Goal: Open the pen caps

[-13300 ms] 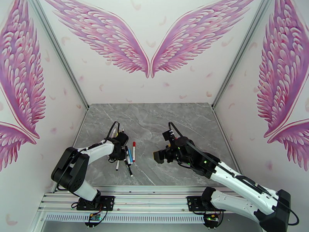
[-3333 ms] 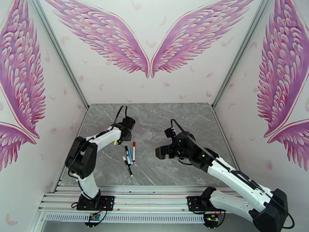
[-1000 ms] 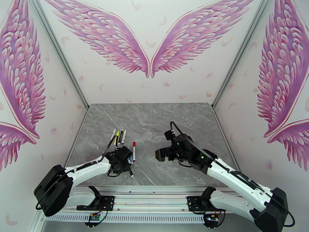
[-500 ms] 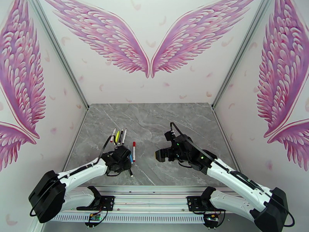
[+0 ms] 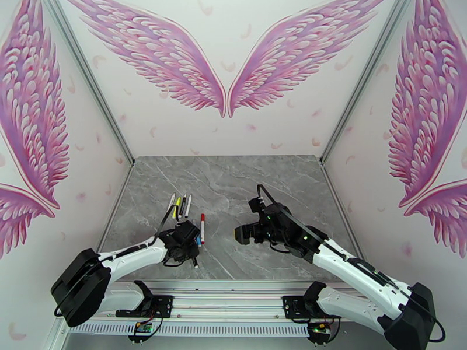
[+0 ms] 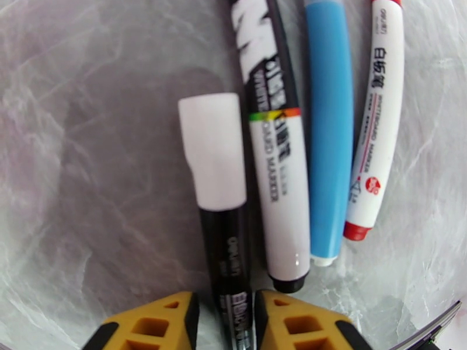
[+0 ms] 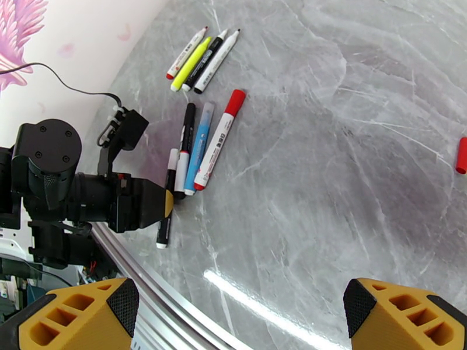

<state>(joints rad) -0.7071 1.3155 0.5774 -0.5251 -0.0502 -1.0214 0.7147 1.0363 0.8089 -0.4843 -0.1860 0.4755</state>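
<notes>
Pink wings spread across the white walls (image 5: 233, 65) around a grey marbled bench (image 5: 262, 182). On it lies a red-capped pen (image 7: 219, 138), white in the barrel, its red cap (image 7: 235, 102) pointing toward the back wall. Just beside the red-capped pen, on the left arm's side, lie a blue pen (image 6: 330, 129), then a black-and-white marker (image 6: 279, 182), then a black pen (image 6: 229, 258). The black pen wears a stubby white cap (image 6: 211, 151), seated on the end that points the same way as the red cap. Beyond the red-capped pen, toward the back wall, four pens (image 5: 180, 205) lie in a tight fan, one of them yellow. Well off on the right arm's side, a loose red cap (image 7: 462, 156) rests on the stone.

A few seconds back the left arm was stretched out over the spot where the four pens now lie uncovered. It has since folded back to the near side of the red-capped pen, and over the last half second it has hardly shifted.

That arm lies low, forearm almost flat along the bench. The left fingers (image 6: 163, 325) are drawn narrow on the black pen's barrel, standing on either side of it with a small gap still left, short of the white cap. The right arm hangs above the bench, well apart from the red-capped pen. Its right fingers (image 7: 87, 313) are spread wide with nothing between them.
</notes>
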